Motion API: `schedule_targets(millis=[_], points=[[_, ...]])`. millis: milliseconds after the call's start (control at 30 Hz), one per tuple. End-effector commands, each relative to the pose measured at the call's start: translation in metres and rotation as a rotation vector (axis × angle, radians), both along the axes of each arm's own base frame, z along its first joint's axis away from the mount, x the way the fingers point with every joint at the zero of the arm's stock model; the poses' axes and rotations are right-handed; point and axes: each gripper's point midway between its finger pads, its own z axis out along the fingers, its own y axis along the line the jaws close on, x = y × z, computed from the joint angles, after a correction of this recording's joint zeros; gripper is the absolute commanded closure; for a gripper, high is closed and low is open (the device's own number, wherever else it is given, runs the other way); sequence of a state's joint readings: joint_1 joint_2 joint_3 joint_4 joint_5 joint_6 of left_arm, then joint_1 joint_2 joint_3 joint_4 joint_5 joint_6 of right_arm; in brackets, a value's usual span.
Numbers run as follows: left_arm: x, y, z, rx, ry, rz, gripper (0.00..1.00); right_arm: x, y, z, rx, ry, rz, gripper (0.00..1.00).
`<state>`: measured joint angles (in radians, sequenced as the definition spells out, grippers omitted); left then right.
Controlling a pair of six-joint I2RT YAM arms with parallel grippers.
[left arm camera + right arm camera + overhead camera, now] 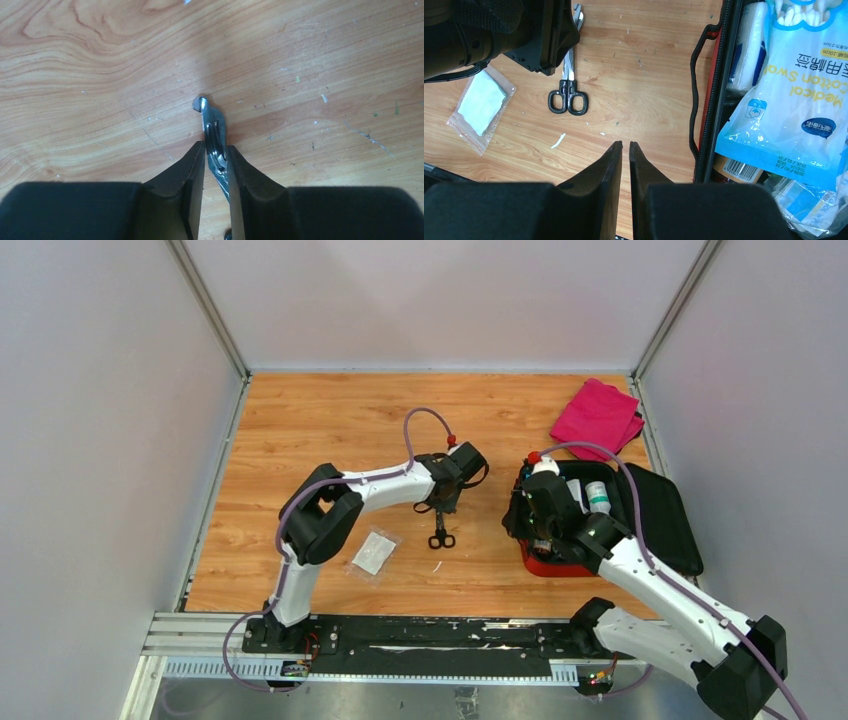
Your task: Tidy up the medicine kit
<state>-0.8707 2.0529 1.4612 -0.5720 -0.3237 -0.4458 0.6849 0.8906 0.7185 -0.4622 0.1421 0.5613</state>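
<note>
Cotton swab bag [789,95] inside open medicine kit [709,100], bottle [597,496] alongside

A wooden table [330,420] with pale orange-brown grain fills the middle of the top view. Near its centre lie black-handled scissors [440,530], flat on the boards. To their lower left rests a small clear packet [374,553] holding a white pad. A magenta folded cloth [598,417] sits at the upper right. The red medicine kit [660,515] lies open at the right.
</note>
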Motion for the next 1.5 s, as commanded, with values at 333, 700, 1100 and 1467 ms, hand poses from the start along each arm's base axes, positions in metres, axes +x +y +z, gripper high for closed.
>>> schedule_targets(millis=[333, 700, 1100, 1467], points=[[-0.028, 0.039, -0.050, -0.018, 0.140, 0.052, 0.98, -0.001, 0.032, -0.014, 0.075, 0.132, 0.055, 0.82], [-0.035, 0.046, -0.062, -0.099, 0.183, 0.087, 1.00, 0.011, 0.083, -0.045, 0.251, 0.269, 0.008, 0.71], [-0.036, 0.049, -0.063, -0.108, 0.188, 0.090, 1.00, 0.009, 0.114, -0.104, 0.409, 0.456, -0.084, 0.53], [-0.037, 0.050, -0.066, -0.102, 0.192, 0.092, 1.00, -0.005, 0.123, -0.132, 0.470, 0.554, -0.078, 0.53]])
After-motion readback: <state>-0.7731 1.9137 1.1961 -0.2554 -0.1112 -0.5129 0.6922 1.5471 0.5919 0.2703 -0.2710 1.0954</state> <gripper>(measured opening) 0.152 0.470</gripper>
